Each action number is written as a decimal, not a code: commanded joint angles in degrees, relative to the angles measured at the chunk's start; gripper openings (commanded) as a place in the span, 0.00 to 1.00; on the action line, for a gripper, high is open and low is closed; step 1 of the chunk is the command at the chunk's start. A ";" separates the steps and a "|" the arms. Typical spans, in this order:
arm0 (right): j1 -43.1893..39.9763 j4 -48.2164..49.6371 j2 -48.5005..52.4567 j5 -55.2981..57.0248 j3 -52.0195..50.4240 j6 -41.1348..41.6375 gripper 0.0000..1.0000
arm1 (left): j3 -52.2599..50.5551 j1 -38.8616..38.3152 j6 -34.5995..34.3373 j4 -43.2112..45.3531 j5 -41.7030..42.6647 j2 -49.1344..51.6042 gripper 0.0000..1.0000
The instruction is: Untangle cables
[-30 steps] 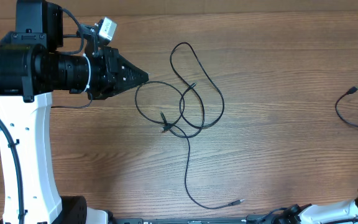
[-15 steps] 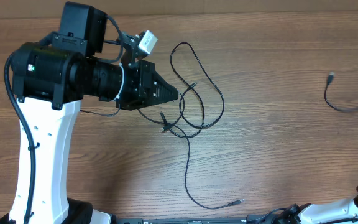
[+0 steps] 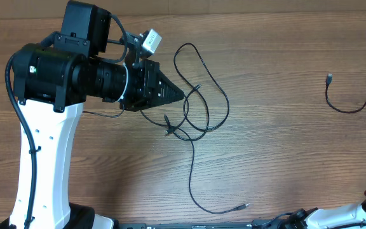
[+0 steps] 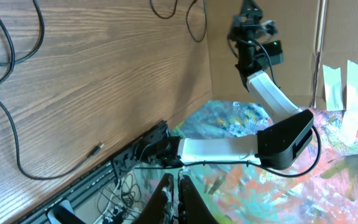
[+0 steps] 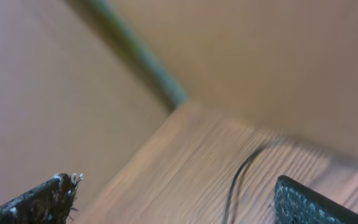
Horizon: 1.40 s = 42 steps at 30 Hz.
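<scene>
While my left claw (image 3: pixel 181 95) sits pinched shut and empty, the tangled thin black cables (image 3: pixel 197 88) lie just rightward of its tip; my right claw (image 5: pixel 176 186) gapes empty.

Overhead looks straight down on the table (image 3: pixel 284 159); wrist cameras skim it, sharing cables (image 3: pixel 192 162).

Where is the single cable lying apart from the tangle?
In the overhead view the single cable lies far right, far from the tangled cables beside the left gripper.
</scene>
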 commanded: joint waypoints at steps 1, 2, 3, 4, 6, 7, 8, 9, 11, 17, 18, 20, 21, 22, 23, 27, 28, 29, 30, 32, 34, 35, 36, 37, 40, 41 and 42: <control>2.71 -7.87 -0.35 -2.93 0.94 3.50 1.00 | 0.96 -0.37 -0.72 0.35 0.28 -1.31 0.05; 3.61 -11.65 -0.33 -0.48 0.94 3.48 1.00 | 0.96 -0.37 -0.72 0.35 0.28 -1.31 0.05; 4.87 -15.78 -0.22 3.39 0.94 3.45 1.00 | 0.96 -0.37 -0.74 0.35 0.31 -1.31 0.05; 6.01 -18.60 -0.07 6.32 0.92 3.37 1.00 | 0.96 -0.37 -0.74 0.33 0.33 -1.31 0.06; 8.52 -21.90 0.55 9.14 0.92 0.96 1.00 | 0.96 -0.37 -0.74 0.15 0.33 -1.31 0.07; 10.10 -22.69 1.01 9.20 0.92 -1.22 1.00 | 0.96 -0.37 -0.74 0.15 0.33 -1.31 0.07; 11.47 -22.86 1.42 9.20 0.92 -2.51 1.00 | 0.96 -0.37 -0.76 0.15 0.33 -1.31 0.08; 12.81 -23.21 1.70 9.35 0.92 -3.04 1.00 | 0.96 -0.37 -0.76 0.15 0.35 -1.31 0.08; 15.65 -24.50 2.32 13.14 0.92 -2.97 1.00 | 0.96 -0.37 -0.76 0.07 0.46 -1.31 0.08; 22.82 -29.27 2.67 35.15 0.87 3.54 1.00 | 0.96 -0.37 -0.33 -1.62 0.39 -1.31 0.07; 23.61 -29.73 2.67 37.51 0.87 4.50 1.00 | 0.96 -0.37 -0.33 -1.62 0.37 -1.31 0.08; 24.35 -30.10 2.67 38.82 0.87 5.25 1.00 | 0.96 -0.37 -0.33 -1.57 0.24 -1.31 0.08; 24.46 -30.10 2.67 38.80 0.87 5.27 1.00 | 0.96 -0.37 -0.33 -1.57 0.20 -1.31 0.08; 24.46 -30.10 2.67 38.82 0.87 5.27 1.00 | 0.96 -0.37 -0.31 -1.57 0.22 -1.31 0.08; 24.46 -30.12 2.67 38.86 0.87 5.25 1.00 | 0.96 -0.37 -0.28 -1.60 0.20 -1.31 0.08; 23.76 -31.45 2.71 41.81 0.87 5.05 1.00 | 0.96 -0.37 0.33 -1.92 0.20 -1.31 0.08; 23.56 -31.80 2.80 42.53 0.85 4.92 1.00 | 0.96 -0.37 0.33 -2.10 0.20 -1.31 0.08; 23.41 -31.91 2.97 42.64 0.85 4.61 1.00 | 0.96 -0.37 0.33 -2.16 0.15 -1.31 0.08; 23.21 -31.95 3.26 42.45 0.85 3.61 1.00 | 0.96 -0.37 0.31 -2.14 -0.28 -1.31 0.08; 23.15 -32.28 3.76 42.21 0.83 2.21 1.00 | 0.96 -0.37 0.31 -2.14 -1.29 -1.31 0.09; 23.15 -32.70 4.57 42.21 0.83 1.92 1.00 | 0.96 -0.37 0.31 -2.19 -1.68 -1.31 0.08; 23.15 -32.92 5.09 42.21 0.83 1.92 1.00 | 0.96 -0.37 0.31 -2.19 -1.66 -1.31 0.09; 23.15 -33.16 5.60 42.21 0.83 1.92 1.00 | 0.96 -0.39 0.28 -2.19 -1.64 -1.31 0.08; 23.15 -33.35 6.40 42.21 0.83 1.92 1.00 | 0.96 -0.39 0.28 -2.19 -1.66 -1.31 0.08; 23.17 -33.53 8.57 41.94 0.83 1.95 0.92 | 0.96 -0.39 0.28 -2.19 -1.66 -1.31 0.08; 23.15 -33.42 9.03 41.53 0.83 1.97 0.59 | 0.96 -0.39 0.28 -2.19 -1.66 -1.31 0.08; 23.15 -33.24 9.42 41.13 0.83 1.95 0.14 | 0.96 -0.37 0.28 -2.19 -1.66 -1.31 0.08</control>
